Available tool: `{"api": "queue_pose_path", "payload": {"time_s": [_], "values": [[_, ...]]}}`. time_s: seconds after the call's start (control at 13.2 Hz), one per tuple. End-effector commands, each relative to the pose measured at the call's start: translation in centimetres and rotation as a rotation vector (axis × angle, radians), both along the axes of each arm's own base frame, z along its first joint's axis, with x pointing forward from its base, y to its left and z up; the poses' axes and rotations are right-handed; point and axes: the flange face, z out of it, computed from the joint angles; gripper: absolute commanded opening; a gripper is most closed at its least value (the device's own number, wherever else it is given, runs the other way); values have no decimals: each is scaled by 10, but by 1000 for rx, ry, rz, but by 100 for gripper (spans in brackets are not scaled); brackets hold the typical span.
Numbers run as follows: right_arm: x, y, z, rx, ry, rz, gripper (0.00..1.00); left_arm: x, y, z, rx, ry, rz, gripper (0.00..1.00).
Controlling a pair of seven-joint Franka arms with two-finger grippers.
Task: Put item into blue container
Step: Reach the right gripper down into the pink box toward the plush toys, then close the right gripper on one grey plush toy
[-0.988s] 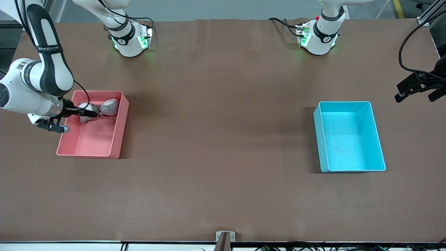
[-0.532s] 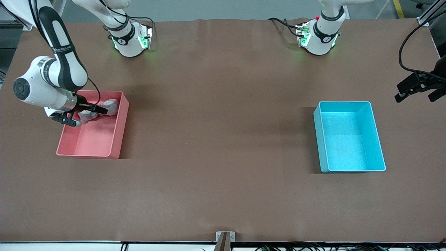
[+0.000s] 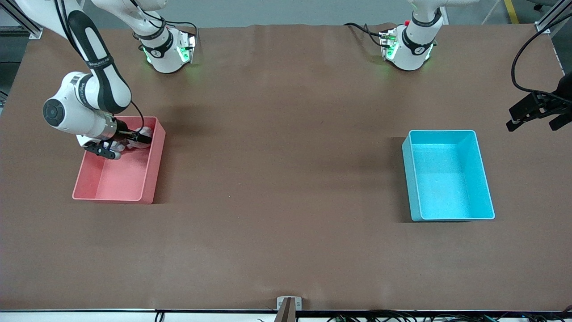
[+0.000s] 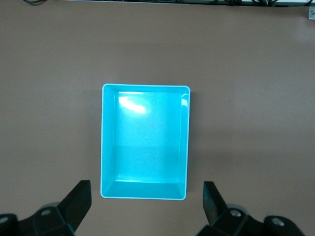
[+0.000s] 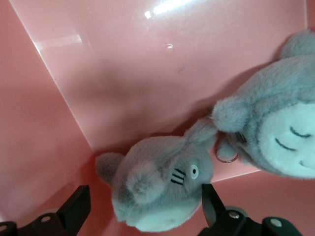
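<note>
My right gripper (image 5: 142,216) straddles one grey plush (image 5: 157,189), pink bin (image 3: 152,170) walls close around; blue container (image 3: 447,179) lies open-topped.

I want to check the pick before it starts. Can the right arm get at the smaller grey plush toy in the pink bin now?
Probably yes. The right gripper is inside the pink bin, jaws open on either side of the smaller grey plush toy, nothing between them.
</note>
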Motion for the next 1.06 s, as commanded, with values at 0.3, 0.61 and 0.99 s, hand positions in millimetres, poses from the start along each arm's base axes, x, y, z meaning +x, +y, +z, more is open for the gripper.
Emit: {"api": "queue_pose_path", "payload": {"time_s": [0.3,0.61,0.99], "values": [[-8,-4,-17,-1,1,-33,100,0,1,4,10,6,-4,100],[-11,-6,-29,-3,23,-36,100,0,2,4,10,7,-3,100],[-14,-6,-38,-2,44,-39,97,0,2,4,10,7,-3,100]]}}
